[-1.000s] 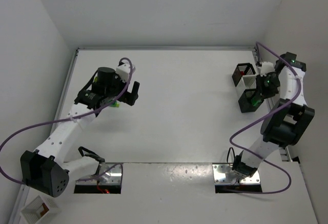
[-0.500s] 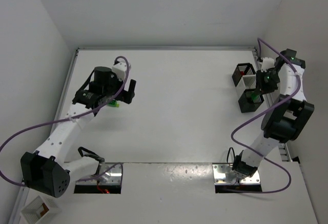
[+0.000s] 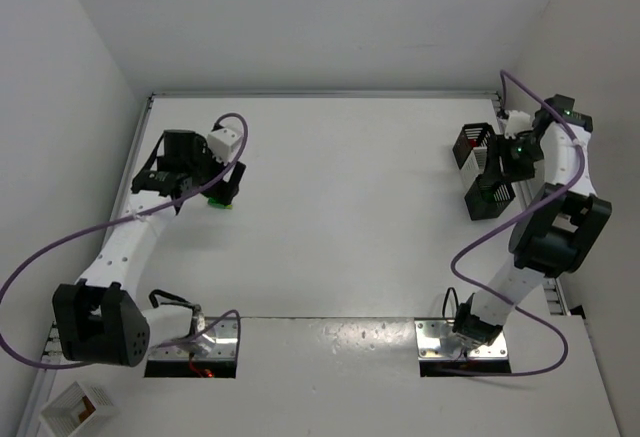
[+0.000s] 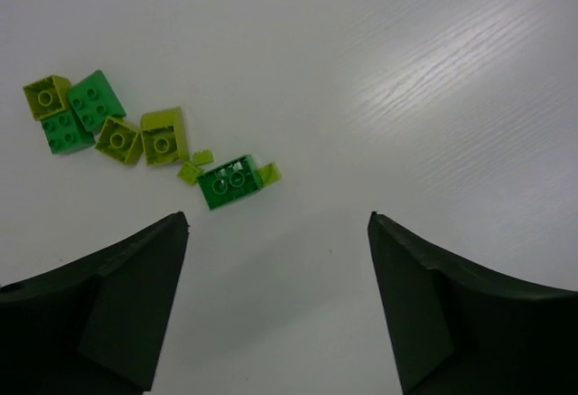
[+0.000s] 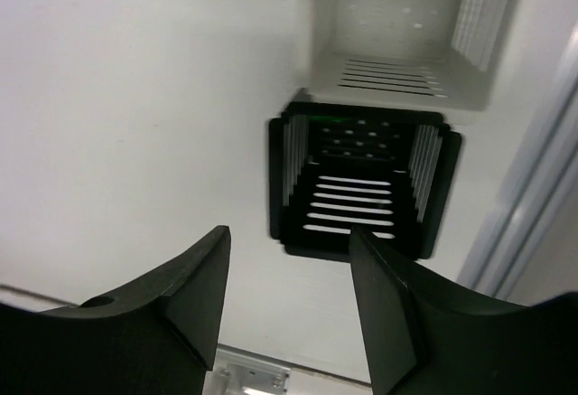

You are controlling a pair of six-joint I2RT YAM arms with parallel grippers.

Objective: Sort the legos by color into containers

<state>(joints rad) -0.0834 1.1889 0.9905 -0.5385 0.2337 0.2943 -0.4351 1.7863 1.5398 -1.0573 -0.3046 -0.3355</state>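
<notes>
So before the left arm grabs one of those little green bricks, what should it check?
1. Left gripper open and empty: ok, jaws wide apart.
2. A brick within sight: ok, the dark green brick lies just ahead, a little left of centre.
3. That brick clear of others: not ok, small lime pieces lie against it.
4. Right gripper empty: ok, open above a black bin.
5. Which colour that bin holds: cannot tell.
</notes>
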